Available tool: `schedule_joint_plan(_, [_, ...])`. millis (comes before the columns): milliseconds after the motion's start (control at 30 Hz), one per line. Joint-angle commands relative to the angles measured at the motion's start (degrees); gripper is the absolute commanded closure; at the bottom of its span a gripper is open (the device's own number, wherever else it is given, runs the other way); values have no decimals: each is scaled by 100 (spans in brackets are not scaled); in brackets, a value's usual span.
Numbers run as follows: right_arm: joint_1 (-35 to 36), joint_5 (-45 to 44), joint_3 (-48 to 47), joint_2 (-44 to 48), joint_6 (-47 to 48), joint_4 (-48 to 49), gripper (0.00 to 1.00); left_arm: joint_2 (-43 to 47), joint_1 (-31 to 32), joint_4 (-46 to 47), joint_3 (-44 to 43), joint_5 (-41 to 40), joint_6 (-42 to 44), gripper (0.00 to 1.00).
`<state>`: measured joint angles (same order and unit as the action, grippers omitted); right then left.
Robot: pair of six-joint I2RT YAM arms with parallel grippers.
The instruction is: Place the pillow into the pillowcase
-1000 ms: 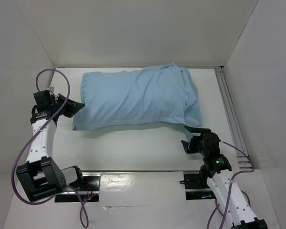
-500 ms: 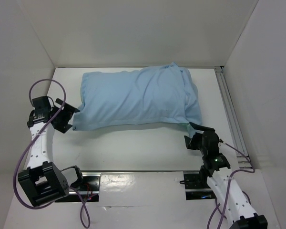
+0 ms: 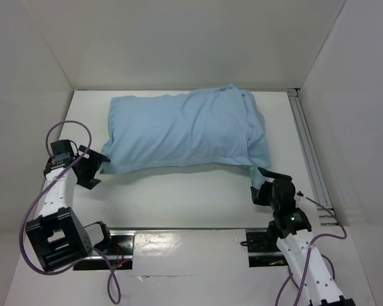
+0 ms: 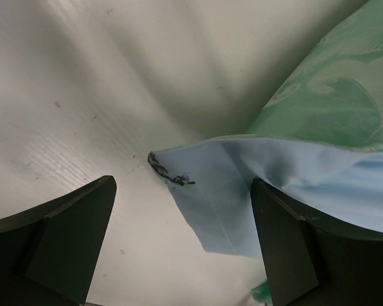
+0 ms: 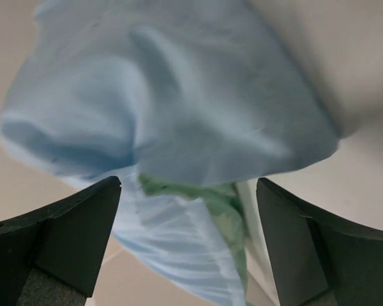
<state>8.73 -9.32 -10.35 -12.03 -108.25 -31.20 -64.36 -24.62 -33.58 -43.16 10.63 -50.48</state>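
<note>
Left pincer (image 3: 97, 169): jaws wide, nothing held. A corner of the pillowcase (image 3: 185, 131) lies between them, unclamped, with a dark thread tangle (image 4: 172, 177) at its tip and green patterned cloth (image 4: 332, 95) just beyond.

Right pincer (image 3: 263, 185): jaws wide, nothing held. The bunched end of the pillowcase hangs just ahead of them, showing the green pillow inside (image 5: 207, 197).

The pillowcase lies plump on the table (image 3: 179, 197), long axis running from my left pincer across to my right. The pillow is mostly hidden inside; I can see part of it.
</note>
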Motion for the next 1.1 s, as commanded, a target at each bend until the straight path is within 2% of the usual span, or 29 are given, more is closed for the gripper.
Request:
schedule_joint_plan(0, [-29, -35, 217, -711, -65, 1035, 6, -278, -77, 913, 123, 754, -242, 0])
schedule_joint_plan(33, [-29, 18, 218, -922, -13, 1281, 6, -331, -78, 1150, 271, 1208, -374, 0])
schedule_joint_plan(133, [-29, 132, 420, -1730, 40, 2414, 6, -472, -78, 1907, 387, 1686, -594, 0])
schedule_joint_plan(200, [-29, 132, 420, -2276, 40, 2882, 9, -560, -78, 2118, 440, 1994, -595, 13])
schedule_joint_plan(233, [-29, 132, 420, -2399, 40, 2961, 12, -621, -78, 2171, 440, 2047, -595, 23])
schedule_joint_plan(267, [-29, 45, 350, -2487, 180, 3031, 22, -622, -78, 2268, 440, 2179, -534, 38])
schedule_joint_plan(300, [-29, -103, 280, -2558, 242, 3102, 28, -622, -78, 2268, 440, 2180, -533, 79])
schedule_joint_plan(333, [-29, -183, 227, -2637, 243, 3102, 36, -622, -78, 2268, 440, 2241, -533, 95])
schedule_joint_plan(367, [-29, -262, 226, -2638, 364, 3102, 46, -622, -78, 2268, 440, 2302, -533, 100])
schedule_joint_plan(400, [-29, -428, 87, -2638, 366, 2981, 69, -561, -130, 2268, 353, 2303, -533, 100])
schedule_joint_plan(433, [-99, -508, 34, -2638, 479, 2919, 83, -508, -183, 2155, 291, 2303, -533, 100])
schedule_joint_plan(500, [-275, -693, -246, -2515, 812, 2604, 100, -421, -244, 1910, 71, 2250, -585, 100])
schedule_joint_plan(633, [-732, -825, -1088, -2575, 1875, 2163, 100, -227, -245, 1557, -280, 2206, -752, 100])
schedule_joint_plan(667, [-889, -878, -1292, -2628, 2408, 2084, 100, -139, -245, 1557, -281, 2276, -901, 100])
schedule_joint_plan(833, [-1014, -1264, -3216, -3453, 3984, 2083, 100, -86, -245, 1609, -763, 2382, -1140, 100])
schedule_joint_plan(967, [-1014, -1187, -4710, -4218, 4943, 2258, 100, -33, -245, 1819, -1536, 2513, -1359, 100])
schedule_joint_plan(1067, [-1075, -888, -5932, -4676, 5655, 2416, 100, -137, -368, 2092, -2484, 2768, -1508, 100])
